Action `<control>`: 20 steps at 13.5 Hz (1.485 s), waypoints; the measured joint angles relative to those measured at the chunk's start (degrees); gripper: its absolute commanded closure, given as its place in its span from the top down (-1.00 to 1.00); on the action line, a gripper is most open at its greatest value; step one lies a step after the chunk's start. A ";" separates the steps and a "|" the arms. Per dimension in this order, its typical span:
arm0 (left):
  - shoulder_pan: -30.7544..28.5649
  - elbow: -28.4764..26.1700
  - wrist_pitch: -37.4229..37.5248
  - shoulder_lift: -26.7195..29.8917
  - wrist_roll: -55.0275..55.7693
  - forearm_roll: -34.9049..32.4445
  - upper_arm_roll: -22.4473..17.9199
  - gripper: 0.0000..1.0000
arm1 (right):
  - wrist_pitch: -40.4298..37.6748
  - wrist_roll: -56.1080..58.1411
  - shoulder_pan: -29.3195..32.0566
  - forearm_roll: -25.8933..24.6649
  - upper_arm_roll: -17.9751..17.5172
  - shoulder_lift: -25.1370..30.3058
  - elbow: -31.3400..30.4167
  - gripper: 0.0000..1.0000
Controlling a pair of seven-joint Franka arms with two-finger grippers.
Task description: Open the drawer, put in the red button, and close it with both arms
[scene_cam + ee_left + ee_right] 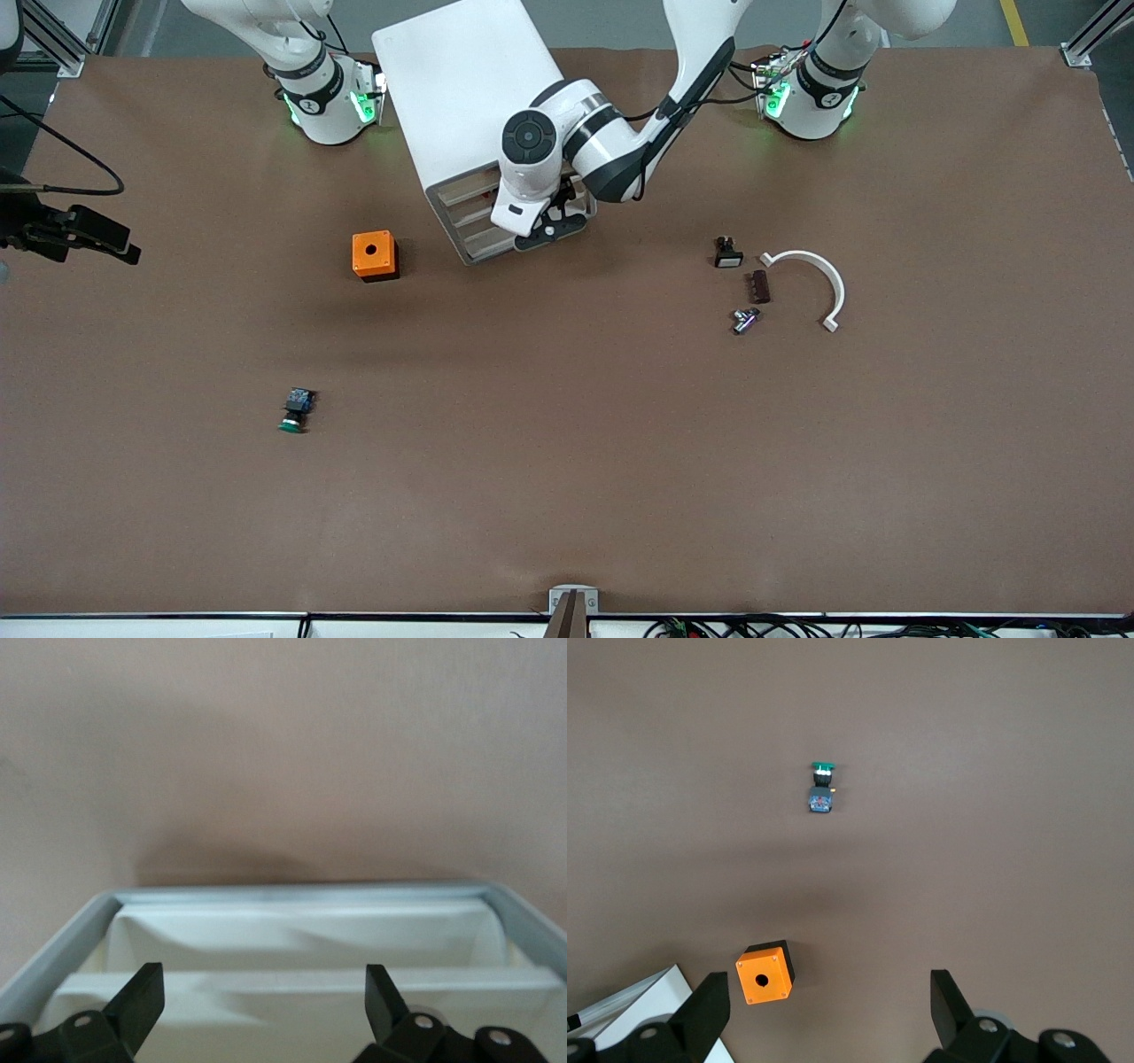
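Left gripper (549,226) is right up against the cabinet (461,89) front, jaws spread wide with nothing in them. Its wrist view looks down on the cabinet's cream drawer fronts in their grey frame, with no drawer pulled out.

The right gripper (828,992) hangs high over the table near the orange box (375,255), jaws also wide and empty, waiting.

What worries me:
- I can't spot the red button in any view. The only button that side is the green one (295,410), so a grab there would bag the wrong twin.
- Nothing braces the cabinet. If the left arm pulls or pushes a sticky drawer, the whole box could slide or twist on the table.
- Jaws this wide could clip a neighbouring drawer front, or slip off a thin lip.
- Closing with both arms at that narrow front risks them bumping each other.
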State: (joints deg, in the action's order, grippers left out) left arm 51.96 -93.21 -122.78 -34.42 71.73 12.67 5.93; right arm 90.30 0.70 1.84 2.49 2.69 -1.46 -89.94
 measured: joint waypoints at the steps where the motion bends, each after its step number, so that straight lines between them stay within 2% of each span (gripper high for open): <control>1: -1.05 0.22 -0.01 0.06 -0.95 -0.98 -0.76 1.00 | 0.00 0.00 0.00 -0.04 -0.01 0.01 0.66 1.00; 5: -13.28 1.95 1.65 1.56 -11.68 -8.95 -1.54 1.00 | -0.10 0.00 0.01 -0.05 -0.05 0.04 2.25 1.00; 9: -22.88 3.27 3.94 3.98 -23.10 -10.53 -1.64 1.00 | -0.28 0.01 0.01 -0.11 -0.05 0.04 2.81 1.00; 14: -34.36 3.49 10.94 8.85 -40.42 -12.22 -1.56 1.00 | -1.49 0.02 0.02 -0.24 -0.03 0.04 3.38 1.00; 20: -43.65 3.99 20.99 17.35 -53.75 -12.27 -1.61 1.00 | -4.19 0.12 0.02 -0.26 -0.14 0.05 3.71 1.00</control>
State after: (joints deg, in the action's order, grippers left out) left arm 8.30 -89.22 -101.80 -17.07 17.97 0.39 4.33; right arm 86.11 0.82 1.86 2.23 2.54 -1.42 -86.23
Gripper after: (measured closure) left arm 0.000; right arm 0.000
